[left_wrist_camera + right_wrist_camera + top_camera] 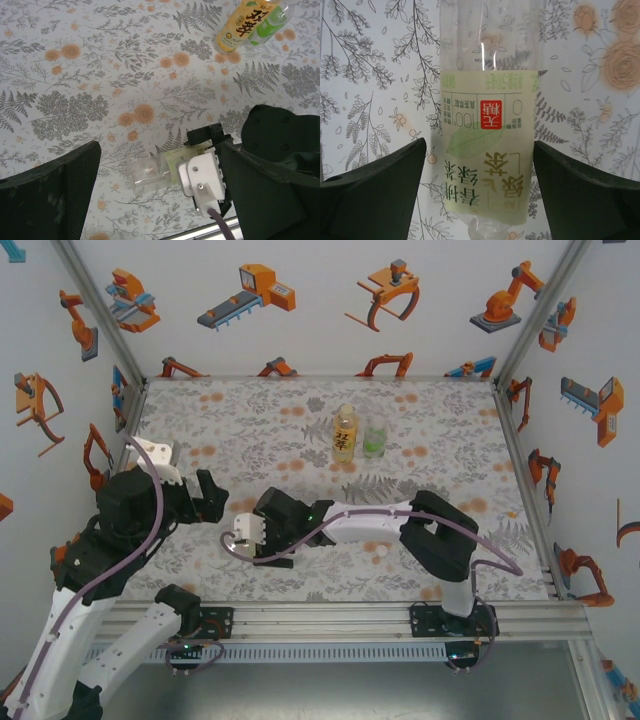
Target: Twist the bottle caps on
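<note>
A clear bottle (487,115) with a pale yellow-green label lies on its side on the table, its neck toward the right wrist. My right gripper (477,150) is open around it: the right finger touches the label and the left finger stands a little off. From above, this gripper (243,536) and the bottle (238,530) are near the table's front left. My left gripper (210,495) hovers wide open just left of them and holds nothing; its wrist view looks down on the lying bottle (147,172). A small white cap (381,558) lies by the right forearm.
The yellow-orange bottle (344,433) and the clear bottle with the green label (375,439) stand upright side by side at the back middle of the floral table (250,430). They are also in the left wrist view, the yellow-orange bottle (239,25) beside the green-label bottle (270,20). Metal rails edge the table.
</note>
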Motion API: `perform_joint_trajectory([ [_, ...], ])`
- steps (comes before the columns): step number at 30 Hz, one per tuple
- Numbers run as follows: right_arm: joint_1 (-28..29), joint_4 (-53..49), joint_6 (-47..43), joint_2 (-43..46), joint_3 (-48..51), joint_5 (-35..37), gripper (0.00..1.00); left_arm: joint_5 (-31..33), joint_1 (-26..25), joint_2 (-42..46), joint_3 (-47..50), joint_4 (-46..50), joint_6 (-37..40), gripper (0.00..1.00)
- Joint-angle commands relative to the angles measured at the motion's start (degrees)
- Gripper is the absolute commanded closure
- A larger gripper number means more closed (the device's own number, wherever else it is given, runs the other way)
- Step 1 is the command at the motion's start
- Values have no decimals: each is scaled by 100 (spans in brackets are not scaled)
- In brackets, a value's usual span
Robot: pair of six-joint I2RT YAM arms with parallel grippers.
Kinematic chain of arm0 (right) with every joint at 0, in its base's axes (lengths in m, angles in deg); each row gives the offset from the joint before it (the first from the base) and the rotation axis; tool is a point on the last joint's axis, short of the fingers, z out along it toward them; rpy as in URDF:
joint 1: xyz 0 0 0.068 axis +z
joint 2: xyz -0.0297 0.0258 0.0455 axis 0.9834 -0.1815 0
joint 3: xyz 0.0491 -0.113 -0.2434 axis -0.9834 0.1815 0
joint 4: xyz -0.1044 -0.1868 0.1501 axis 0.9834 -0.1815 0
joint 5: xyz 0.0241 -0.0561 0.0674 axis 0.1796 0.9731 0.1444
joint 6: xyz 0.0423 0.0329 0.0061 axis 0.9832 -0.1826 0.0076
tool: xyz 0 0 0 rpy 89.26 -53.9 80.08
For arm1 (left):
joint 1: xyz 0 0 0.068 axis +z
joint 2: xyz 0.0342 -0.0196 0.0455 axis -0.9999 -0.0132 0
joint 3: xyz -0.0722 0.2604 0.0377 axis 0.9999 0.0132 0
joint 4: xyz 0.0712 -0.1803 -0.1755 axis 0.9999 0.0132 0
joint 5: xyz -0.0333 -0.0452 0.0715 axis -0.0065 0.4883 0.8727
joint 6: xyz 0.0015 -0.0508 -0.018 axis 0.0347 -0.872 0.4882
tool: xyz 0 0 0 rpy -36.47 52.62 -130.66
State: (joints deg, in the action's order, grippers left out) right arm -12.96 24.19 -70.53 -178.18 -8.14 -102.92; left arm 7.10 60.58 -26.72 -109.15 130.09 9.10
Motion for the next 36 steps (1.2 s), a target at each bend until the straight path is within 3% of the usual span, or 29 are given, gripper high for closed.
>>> perform_joint_trajectory([
  [1,29,-182,-80,-113,-153,18,27,-100,40,55,30,46,-114,3],
  [8,30,-189,-109,30,61,242,44,-280,40,32,143,-84,-99,3],
  [11,22,-134,-209,348,277,372,47,-594,39,-37,138,-143,-32,3],
  [18,28,-32,-722,1700,1117,749,49,-1922,38,-409,208,-576,190,3],
  [28,90,-297,-2214,4130,2203,1286,49,-4508,-29,-1229,342,-1220,373,2],
  [36,153,-611,-3295,5382,2425,1547,57,-4934,-546,-1696,372,-1435,448,1],
])
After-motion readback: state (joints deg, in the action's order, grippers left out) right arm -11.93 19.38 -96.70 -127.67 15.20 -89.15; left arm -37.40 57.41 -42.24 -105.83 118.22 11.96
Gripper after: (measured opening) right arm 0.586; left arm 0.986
